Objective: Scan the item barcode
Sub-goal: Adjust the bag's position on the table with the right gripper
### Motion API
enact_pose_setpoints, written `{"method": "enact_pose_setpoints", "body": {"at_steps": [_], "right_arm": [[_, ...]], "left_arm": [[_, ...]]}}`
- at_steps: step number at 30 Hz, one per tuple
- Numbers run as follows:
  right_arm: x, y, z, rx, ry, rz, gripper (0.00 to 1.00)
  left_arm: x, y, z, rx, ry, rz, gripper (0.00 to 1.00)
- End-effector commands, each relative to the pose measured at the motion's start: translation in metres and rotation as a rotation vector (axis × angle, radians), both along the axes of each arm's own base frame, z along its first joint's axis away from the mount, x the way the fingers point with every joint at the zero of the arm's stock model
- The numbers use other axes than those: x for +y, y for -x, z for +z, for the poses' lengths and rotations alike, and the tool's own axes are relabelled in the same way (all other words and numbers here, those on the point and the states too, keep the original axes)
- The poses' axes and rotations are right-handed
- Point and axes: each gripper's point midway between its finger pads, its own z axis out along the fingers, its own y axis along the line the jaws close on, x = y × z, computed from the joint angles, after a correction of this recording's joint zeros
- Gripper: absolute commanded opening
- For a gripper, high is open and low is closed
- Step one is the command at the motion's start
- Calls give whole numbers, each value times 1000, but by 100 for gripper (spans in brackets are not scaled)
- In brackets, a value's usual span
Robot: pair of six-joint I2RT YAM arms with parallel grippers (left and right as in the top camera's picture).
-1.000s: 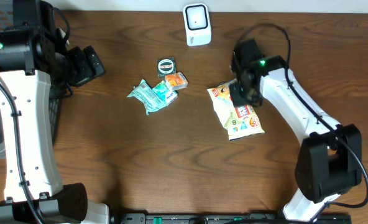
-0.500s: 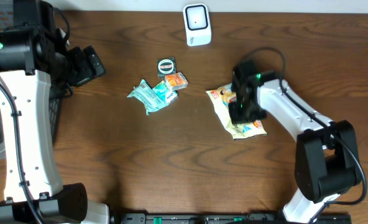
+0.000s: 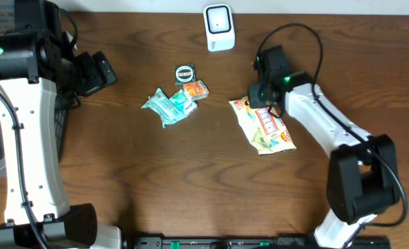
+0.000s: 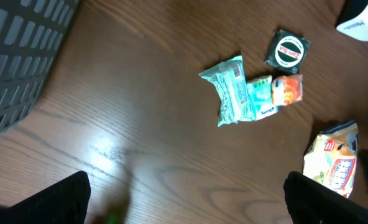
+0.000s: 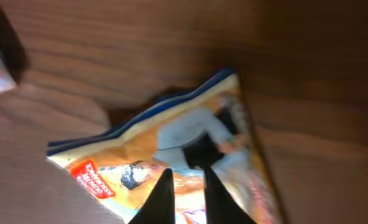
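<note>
A yellow snack bag lies flat on the wood table, right of centre; it also shows at the right edge of the left wrist view as the bag. My right gripper hovers over the bag's far end. In the right wrist view its fingertips stand a narrow gap apart, with the bag lying below them and nothing between them. The white scanner stands at the table's far edge. My left gripper is raised at the far left, its jaws wide open and empty.
Teal packets, an orange packet and a square green-and-black item lie in a cluster left of centre. A dark mesh basket sits along the left side.
The right arm dipped onto the bag half a second ago and has since pulled back toward the scanner side. Its jaws have parted a little. The bag stays on the table. The left arm is still.
</note>
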Motion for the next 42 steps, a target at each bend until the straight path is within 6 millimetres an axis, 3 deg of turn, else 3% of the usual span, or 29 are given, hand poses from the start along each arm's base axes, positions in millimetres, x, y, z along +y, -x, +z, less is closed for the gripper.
{"method": "enact_pose_setpoints", "body": {"at_steps": [1, 4, 7, 9, 11, 12, 13, 15, 19, 25, 28, 31, 34, 36, 37, 38, 42], "right_arm": [[21, 12, -35, 73, -64, 10, 13], [25, 9, -40, 65, -67, 16, 17], [23, 7, -29, 67, -61, 18, 14], [19, 7, -8, 76, -59, 10, 13], [12, 11, 21, 97, -51, -2, 20], [11, 14, 27, 105, -48, -4, 23], [5, 26, 40, 144, -22, 23, 28], [-5, 46, 44, 211, 38, 68, 29], [-35, 96, 23, 408, 172, 51, 18], [-52, 143, -35, 534, 212, -1, 26], [-43, 160, -56, 573, 135, -5, 18], [-13, 172, -64, 611, -37, 29, 19], [18, 161, -47, 593, -152, 78, 28], [23, 150, -33, 570, -155, 84, 33], [23, 142, -24, 551, -144, 84, 35], [13, 115, 0, 467, -55, 68, 40], [-8, 75, 23, 306, 95, 26, 44]], "left_arm": [[2, 2, 5, -13, -7, 2, 98], [2, 2, 5, -13, -7, 2, 98], [2, 2, 5, -13, -7, 2, 98], [2, 2, 5, -13, -7, 2, 98], [2, 2, 5, -13, -7, 2, 98], [2, 2, 5, -13, -7, 2, 98], [2, 2, 5, -13, -7, 2, 98], [2, 2, 5, -13, -7, 2, 98], [2, 2, 5, -13, -7, 2, 98], [2, 2, 5, -13, -7, 2, 98], [2, 2, 5, -13, -7, 2, 98], [2, 2, 5, -13, -7, 2, 98], [2, 2, 5, -13, -7, 2, 98], [2, 2, 5, -13, -7, 2, 98], [2, 2, 5, -13, -7, 2, 98], [2, 2, 5, -13, -7, 2, 98], [2, 2, 5, -13, -7, 2, 98]]}}
